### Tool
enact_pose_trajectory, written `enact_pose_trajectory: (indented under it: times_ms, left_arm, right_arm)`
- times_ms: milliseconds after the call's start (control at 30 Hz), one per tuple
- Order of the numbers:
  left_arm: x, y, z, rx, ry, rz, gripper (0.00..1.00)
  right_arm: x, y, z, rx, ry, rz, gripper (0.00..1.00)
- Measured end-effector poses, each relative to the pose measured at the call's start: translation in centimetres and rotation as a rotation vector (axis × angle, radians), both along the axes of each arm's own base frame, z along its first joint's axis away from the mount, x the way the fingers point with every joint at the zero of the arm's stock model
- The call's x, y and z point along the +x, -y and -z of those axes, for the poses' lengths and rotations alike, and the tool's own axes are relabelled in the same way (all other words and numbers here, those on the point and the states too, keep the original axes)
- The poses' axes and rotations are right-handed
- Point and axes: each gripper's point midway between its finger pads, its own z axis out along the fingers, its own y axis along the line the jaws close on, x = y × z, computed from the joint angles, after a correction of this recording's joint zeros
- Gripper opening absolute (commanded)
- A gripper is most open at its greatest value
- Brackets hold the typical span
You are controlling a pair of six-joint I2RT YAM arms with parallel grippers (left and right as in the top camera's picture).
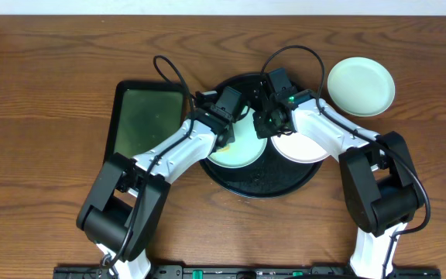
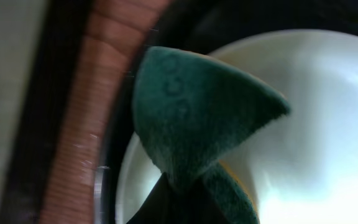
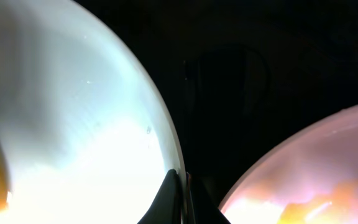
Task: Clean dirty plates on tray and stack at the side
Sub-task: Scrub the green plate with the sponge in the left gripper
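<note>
The black round tray (image 1: 258, 180) holds a mint plate (image 1: 238, 149) at its left and a white plate (image 1: 300, 147) at its right. A second mint plate (image 1: 361, 86) lies on the table at the back right. My left gripper (image 1: 224, 136) is shut on a green sponge (image 2: 197, 112) with a yellow underside, held on the mint plate (image 2: 316, 124). My right gripper (image 1: 263, 124) is shut on the mint plate's rim (image 3: 174, 163), one finger on each side; the white plate (image 3: 309, 180) lies beside it.
A dark green rectangular tray (image 1: 147, 115) lies left of the black tray. Both arms cross over the black tray's back half. The table edge runs along the back.
</note>
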Motion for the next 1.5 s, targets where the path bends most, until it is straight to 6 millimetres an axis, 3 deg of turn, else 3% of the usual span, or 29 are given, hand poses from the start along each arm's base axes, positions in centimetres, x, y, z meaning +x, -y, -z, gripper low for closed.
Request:
enact_pose_trajectory:
  times_ms: [133,233,400,567,733,800,1100,1300,1500]
  left_arm:
    - [0.5,-0.7,-0.9,0.024,0.033,-0.007,0.08]
    - [1.2,-1.0,-3.3,0.004,0.097,-0.019,0.07]
    - [1.6,1.5,-6.1,-0.163,0.136,0.029,0.08]
    - [-0.3,5.0,-3.9,-0.325,-0.01,0.119,0.07]
    - [-2.0,6.1,0.2,-0.36,-0.158,0.138,0.07]
    - [-2.1,5.9,1.2,-0.345,-0.18,0.13,0.07]
    - [-2.1,3.1,1.3,-0.155,-0.159,0.107,0.07]
    - [-1.2,-0.3,0.9,0.051,-0.096,0.094,0.08]
    - [-0.4,-1.7,0.0,0.149,-0.045,0.086,0.07]
  right_arm:
    - [-0.1,0.0,0.0,0.0,-0.005,0.0,0.01]
    - [-0.1,0.0,0.0,0.0,-0.006,0.0,0.01]
    - [-0.1,0.0,0.0,0.0,-0.006,0.0,0.01]
    - [-0.1,0.0,0.0,0.0,-0.006,0.0,0.01]
    - [-0.1,0.0,0.0,0.001,-0.006,0.0,0.01]
    - [-0.1,0.0,0.0,0.0,-0.006,0.0,0.01]
    - [-0.2,0.0,0.1,0.0,-0.01,0.001,0.01]
    - [-0.3,0.0,0.1,0.001,-0.014,0.002,0.01]
    - [-0.4,-0.1,0.1,0.01,-0.021,0.001,0.01]
